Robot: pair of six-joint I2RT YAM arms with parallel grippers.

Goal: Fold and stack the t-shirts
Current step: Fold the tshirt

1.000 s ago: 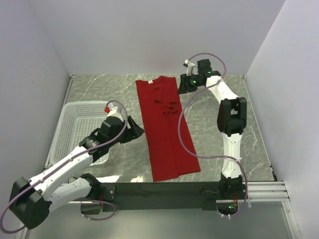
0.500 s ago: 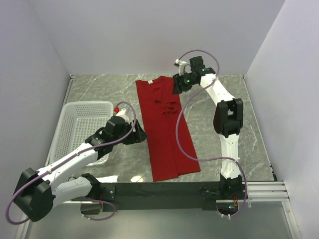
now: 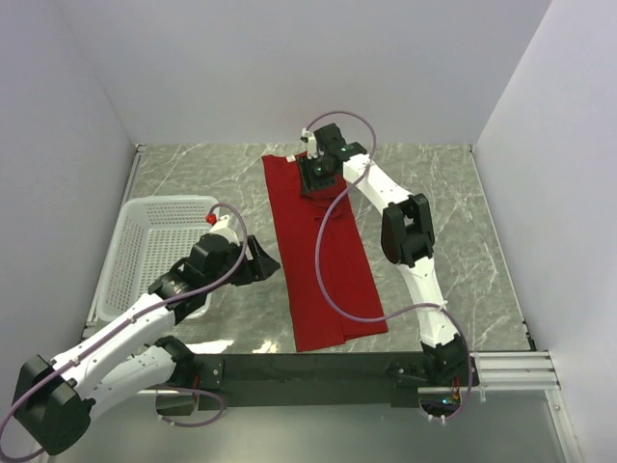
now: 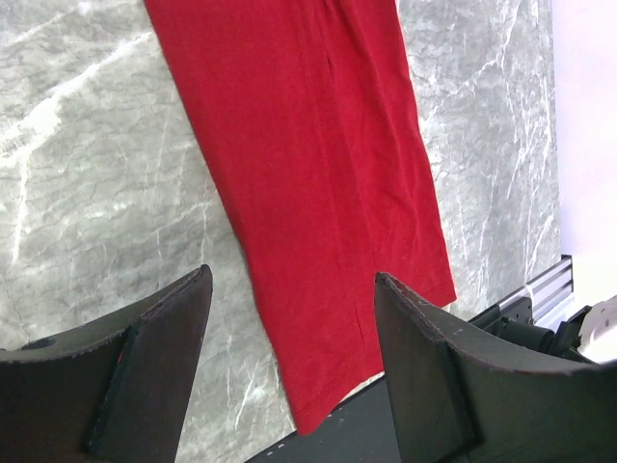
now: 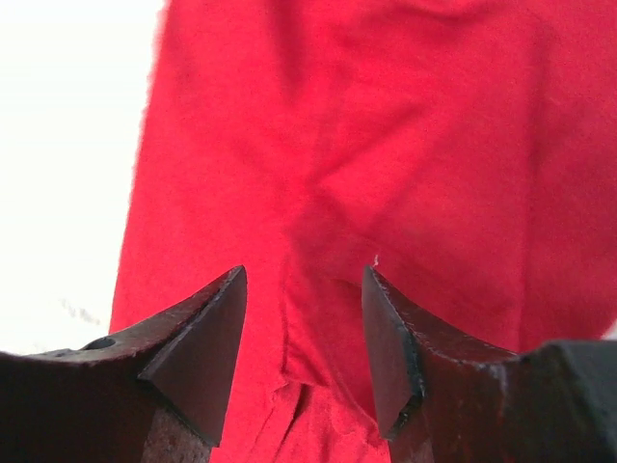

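Moved within the past second: the right hand [image 3: 313, 174], which has swung from the worktop [image 3: 482, 251] off the cloth's 3 o'clock side to a spot above the collar end, while the left hand [image 3: 262, 260] has edged a little nearer the cloth.

At 9 o'clock in the overhead view sits a white mesh basket [image 3: 145, 203], well apart from the garment. Just to its 3 o'clock side the left hand hangs over bare grey marble, close beside the cloth's 9 o'clock edge; its wrist view shows the fingers [image 4: 164, 338] spread wide with nothing between them.

At centre the deep-red t-shirt [image 3: 323, 260] lies flat on the worktop as a long, narrow strip running from 12 o'clock to 6 o'clock, its hem end near the arm bases. Both long sides appear turned in toward the middle, leaving creases in the upper half.

At the strip's 12 o'clock end the right hand [image 5: 304, 272] is poised over the red cloth, its fingers [image 5: 202, 338] standing apart and gripping nothing; whether they touch the cloth cannot be told.
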